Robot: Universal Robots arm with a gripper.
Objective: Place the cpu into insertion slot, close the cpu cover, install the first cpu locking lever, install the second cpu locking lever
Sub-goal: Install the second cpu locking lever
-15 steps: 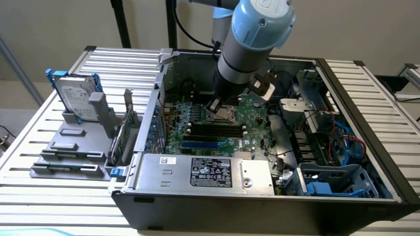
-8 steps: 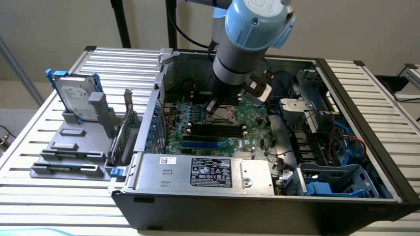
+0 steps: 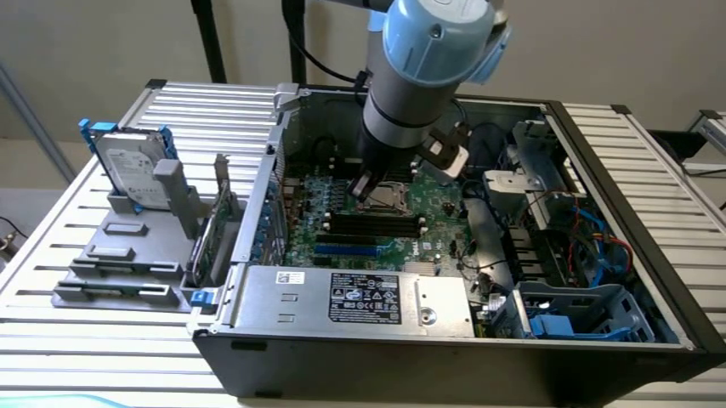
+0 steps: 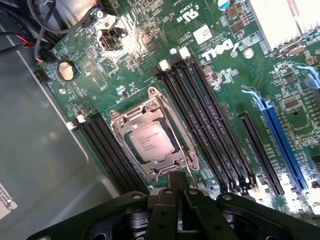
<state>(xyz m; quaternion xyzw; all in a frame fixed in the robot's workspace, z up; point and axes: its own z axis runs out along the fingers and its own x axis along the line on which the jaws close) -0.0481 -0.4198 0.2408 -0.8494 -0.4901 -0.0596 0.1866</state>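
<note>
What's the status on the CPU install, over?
Gripper low over the insertion slot. Cpu seated in it, cpu cover down around the chip. Nothing in the way.

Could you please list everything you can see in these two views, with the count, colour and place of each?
cpu: one, pale silver top, sitting in the socket.
insertion slot: one, black with metal rim, on the motherboard among the memory slots.
cpu cover: one, silvery frame, lying around the chip.
motherboard: one, green, inside the case.
memory slots: several, long and black, on both sides of the socket.
blue slot: one, blue, beyond the memory slots.
computer case: one, black, open, on the slatted table.
power supply: one, silver, at the case's front.
hard drive: one, silver, upright in a grey holder at the exterior view's left.
gripper: one, black, above the socket's edge.
</note>
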